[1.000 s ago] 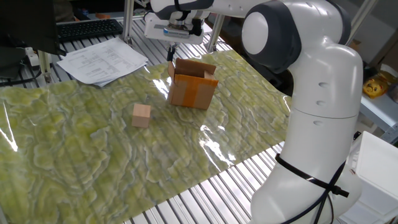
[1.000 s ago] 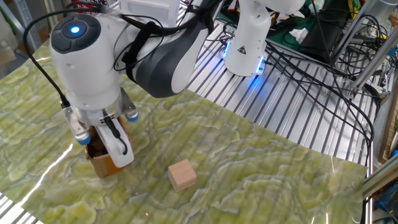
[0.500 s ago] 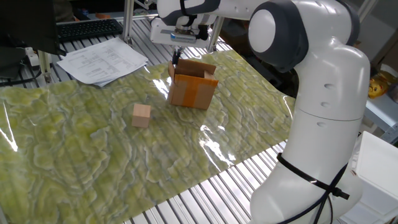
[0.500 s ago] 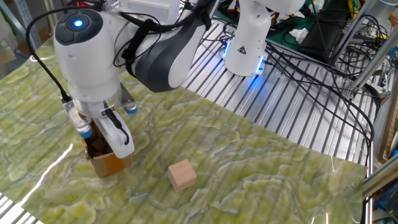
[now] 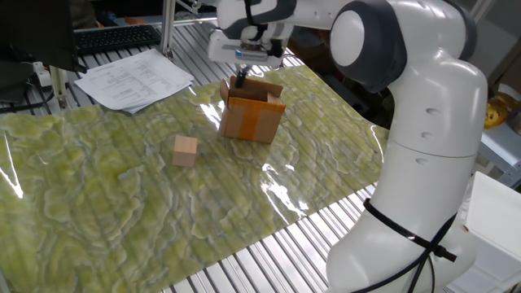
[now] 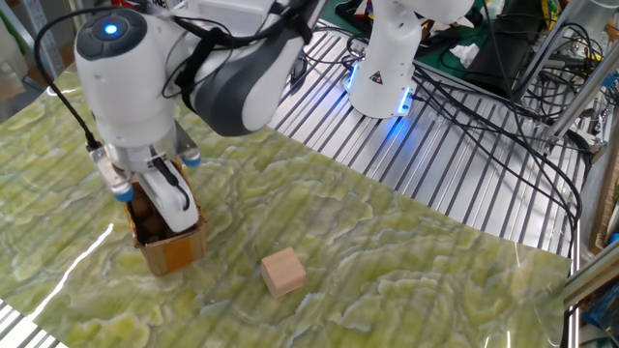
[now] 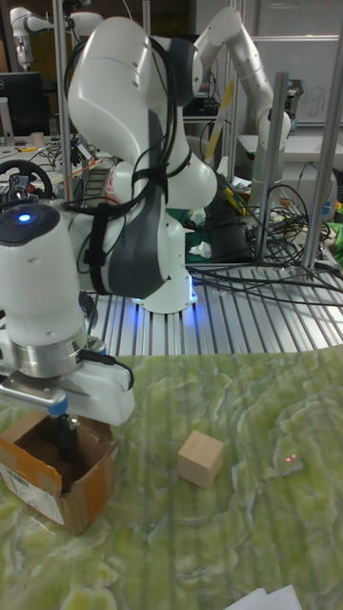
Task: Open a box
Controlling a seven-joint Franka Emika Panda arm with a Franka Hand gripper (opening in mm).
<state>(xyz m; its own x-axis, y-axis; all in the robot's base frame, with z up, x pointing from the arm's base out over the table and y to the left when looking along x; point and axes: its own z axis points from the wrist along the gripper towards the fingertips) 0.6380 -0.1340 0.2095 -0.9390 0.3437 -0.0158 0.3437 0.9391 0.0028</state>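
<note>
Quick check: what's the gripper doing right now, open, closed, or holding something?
Gripper: fingertips down in the open top of the box; it is closed.

A green-marbled table (image 5: pixel 122 212) carries the box (image 5: pixel 252 118), a wooden cube (image 5: pixel 185 150) and papers (image 5: pixel 134 79).

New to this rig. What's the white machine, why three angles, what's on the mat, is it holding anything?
The white machine is a single jointed robot arm with a two-finger claw at its tip. The three pictures show one moment from three fixed cameras: two look at the table from different sides, the tall one from above the table's edge. On the green patterned mat stand a brown cardboard box with orange tape, top flaps up, and apart from it a small plain wooden cube. A stack of papers lies at the mat's far corner. The claw's fingers reach down into the box's open top; whether they grip anything cannot be seen.
</note>
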